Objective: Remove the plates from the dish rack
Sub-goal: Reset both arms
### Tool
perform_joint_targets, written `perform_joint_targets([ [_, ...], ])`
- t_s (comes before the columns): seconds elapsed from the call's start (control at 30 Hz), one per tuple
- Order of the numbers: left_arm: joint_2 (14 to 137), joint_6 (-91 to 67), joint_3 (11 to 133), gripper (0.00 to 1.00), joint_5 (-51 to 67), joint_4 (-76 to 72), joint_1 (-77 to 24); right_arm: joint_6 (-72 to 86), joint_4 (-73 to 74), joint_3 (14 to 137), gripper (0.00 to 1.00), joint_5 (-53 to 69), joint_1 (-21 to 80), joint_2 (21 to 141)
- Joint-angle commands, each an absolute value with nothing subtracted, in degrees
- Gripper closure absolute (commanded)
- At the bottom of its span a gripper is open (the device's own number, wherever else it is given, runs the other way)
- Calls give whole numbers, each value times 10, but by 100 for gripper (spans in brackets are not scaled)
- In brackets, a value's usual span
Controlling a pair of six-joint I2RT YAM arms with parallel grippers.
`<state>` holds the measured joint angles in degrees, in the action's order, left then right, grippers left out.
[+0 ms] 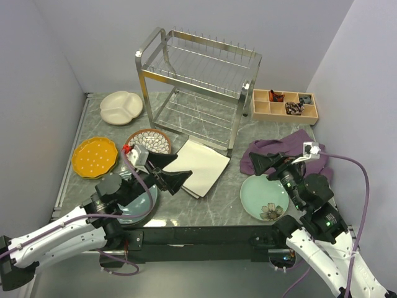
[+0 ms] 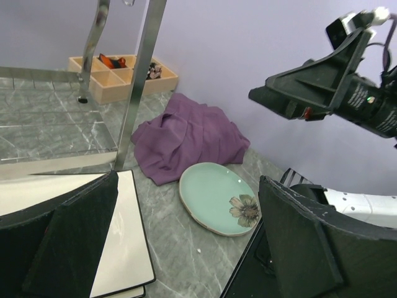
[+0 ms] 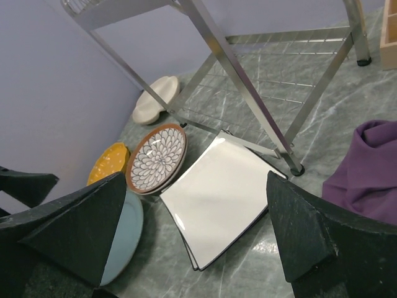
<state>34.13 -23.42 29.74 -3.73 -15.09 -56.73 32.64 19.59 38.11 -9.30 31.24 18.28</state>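
Plates lie flat on the table (image 1: 239, 211), all outside the rack (image 1: 198, 87). Seen from above, the cream divided plate (image 1: 121, 107) sits just left of the rack. The orange plate (image 1: 94, 156) is further left and nearer the arms. The brown patterned plate (image 1: 149, 142) rests by the rack's front left leg, on top of another plate. The white square plate (image 1: 205, 164) lies just in front of the rack, with a second square edge showing beneath it. The grey-blue plate (image 1: 139, 202) is well in front of the rack, under the left arm. The green flower plate (image 1: 263, 195) lies front right of the rack, touching a purple cloth (image 1: 291, 146). A wooden tray (image 1: 284, 105) stands just right of the rack.

The left gripper (image 1: 184, 165) hangs over the square plate's near edge, jaws spread wide and holding nothing. The right gripper (image 1: 259, 169) hangs above the green plate's far rim, jaws likewise wide and gripping nothing.
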Motion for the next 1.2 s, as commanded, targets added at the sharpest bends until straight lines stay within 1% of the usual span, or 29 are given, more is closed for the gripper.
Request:
perform_joint_targets([
  [0.0, 316, -227, 310, 1, -34, -168, -570, 316, 197, 388, 0, -104, 316, 190],
  [0.27, 297, -227, 302, 1, -40, -173, -570, 320, 192, 382, 0, -109, 316, 185],
  [1.17, 292, -230, 296, 1, -46, -181, -570, 319, 181, 380, 0, -102, 316, 193],
])
